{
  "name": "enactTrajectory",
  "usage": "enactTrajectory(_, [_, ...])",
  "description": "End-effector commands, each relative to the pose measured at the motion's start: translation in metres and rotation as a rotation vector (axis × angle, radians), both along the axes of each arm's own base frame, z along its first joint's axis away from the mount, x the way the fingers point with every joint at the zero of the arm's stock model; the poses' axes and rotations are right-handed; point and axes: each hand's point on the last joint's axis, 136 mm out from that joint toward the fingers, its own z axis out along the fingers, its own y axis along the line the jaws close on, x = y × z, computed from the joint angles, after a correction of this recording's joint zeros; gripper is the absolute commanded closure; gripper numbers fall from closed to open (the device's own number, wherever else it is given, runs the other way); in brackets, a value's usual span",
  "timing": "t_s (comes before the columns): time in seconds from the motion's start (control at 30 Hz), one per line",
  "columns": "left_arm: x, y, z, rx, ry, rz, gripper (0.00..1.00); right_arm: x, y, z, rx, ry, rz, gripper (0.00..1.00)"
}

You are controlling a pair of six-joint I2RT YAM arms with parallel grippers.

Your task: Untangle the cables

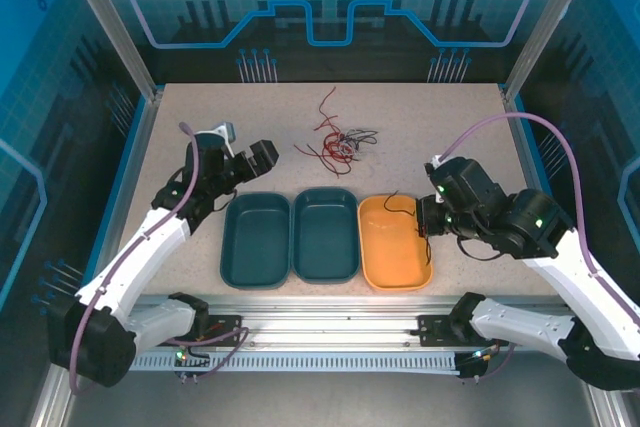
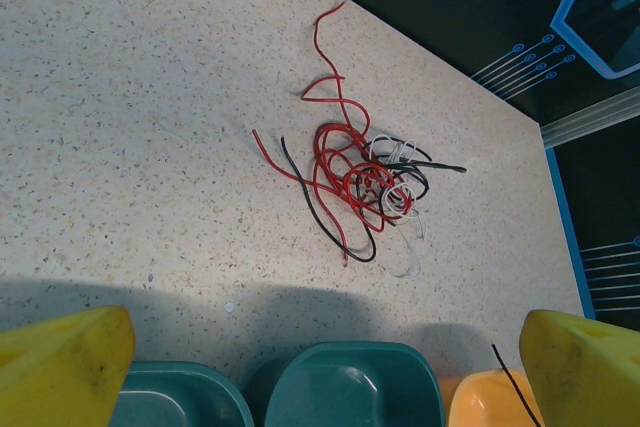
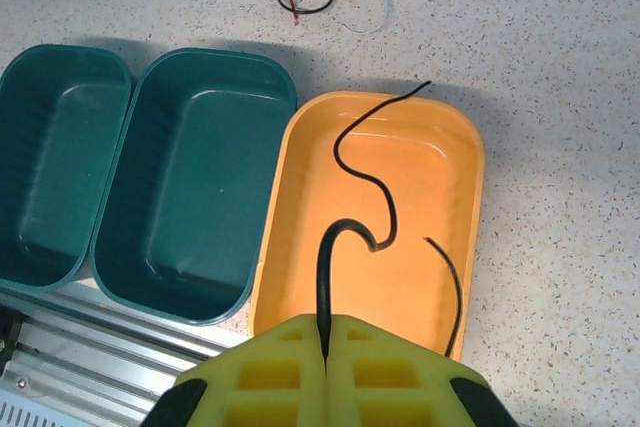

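Tangle: red, black and white cables (image 1: 337,139) lie heaped together on the bench (image 1: 480,127), beyond the far rims of the trays. One red strand trails off toward the far edge.
Tangle from the left wrist: the knot (image 2: 358,185) sits on bare bench, red loops on the left, black and white ones bunched on the right.
Left jaws: wide apart and holding nothing, above the bench by the far left corner of the left teal tray (image 1: 228,247). Their yellow fingertips (image 2: 60,362) frame the lower corners of the wrist view. The tangle lies out ahead of them, well apart.
Right jaws: pressed together, clamped on one end of a single black cable (image 3: 365,182), above the right side of the orange tray (image 3: 300,247).
Black cable: it rises from the clamped yellow pads (image 3: 380,367), hooks over, and snakes across the orange tray, its free tip reaching just past the far rim.
Second black piece: a short curve (image 3: 452,287) by the tray's right wall; whether it joins the held strand cannot be told.
Middle teal tray (image 1: 300,262): touching both neighbours, with the tangle beyond its far rim.
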Motion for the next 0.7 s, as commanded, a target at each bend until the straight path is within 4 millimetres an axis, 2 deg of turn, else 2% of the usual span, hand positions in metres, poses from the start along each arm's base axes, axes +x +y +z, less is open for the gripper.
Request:
enactTrajectory(0.0, [-0.007, 0.006, -0.001, -0.002, 0.004, 0.017, 0.01, -0.005, -0.008, 0.024, 0.034, -0.075, 0.006, 1.0])
enactTrajectory(0.17, [-0.01, 0.008, 0.0, -0.01, -0.005, 0.027, 0.01, -0.005, -0.01, 0.055, 0.077, -0.177, 0.038, 1.0])
enactTrajectory(0.3, [-0.013, 0.009, 0.0, -0.017, -0.009, 0.032, 0.01, -0.009, -0.016, 0.066, 0.082, -0.206, 0.048, 1.0])
enactTrajectory(0.53, [-0.012, 0.009, -0.001, -0.014, -0.006, 0.035, 0.01, -0.02, -0.022, 0.065, 0.101, -0.196, 0.052, 1.0])
enactTrajectory(0.67, [-0.013, 0.01, -0.003, -0.013, -0.002, 0.037, 0.01, -0.019, -0.021, 0.05, 0.083, -0.152, 0.036, 1.0])
